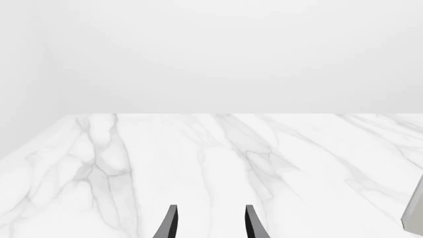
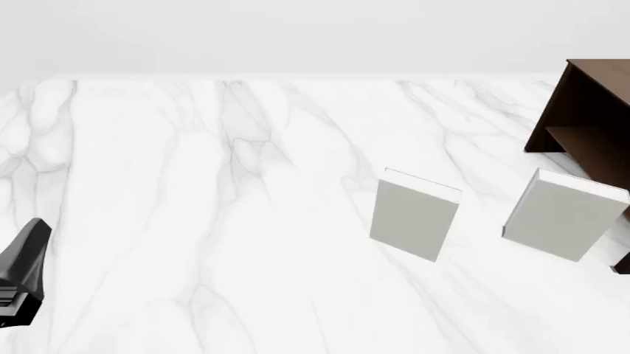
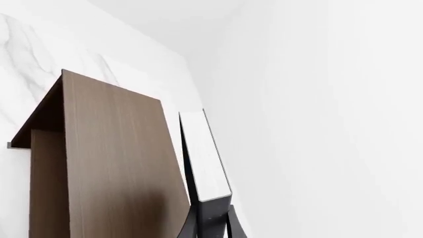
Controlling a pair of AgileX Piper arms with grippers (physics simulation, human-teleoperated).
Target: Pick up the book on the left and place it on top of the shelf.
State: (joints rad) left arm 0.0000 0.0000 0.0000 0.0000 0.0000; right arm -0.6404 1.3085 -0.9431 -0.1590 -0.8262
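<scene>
In the right wrist view the book [image 3: 206,153], black-covered with white page edges, is held edge-on in my right gripper [image 3: 211,214], which is shut on its near end. It hangs close beside the broad flat face of the dark brown shelf [image 3: 112,163]; whether they touch cannot be told. The front view shows only part of the shelf [image 2: 591,110] at the far right edge, and neither the book nor the right gripper shows there. My left gripper [image 2: 28,258] sits low at the near left, open [image 1: 211,220], with nothing between its fingers.
Two light grey books stand upright on the white marble table [image 2: 197,221]: one right of centre [image 2: 414,215], the other [image 2: 566,217] in front of the shelf. A grey book edge [image 1: 415,213] shows in the left wrist view.
</scene>
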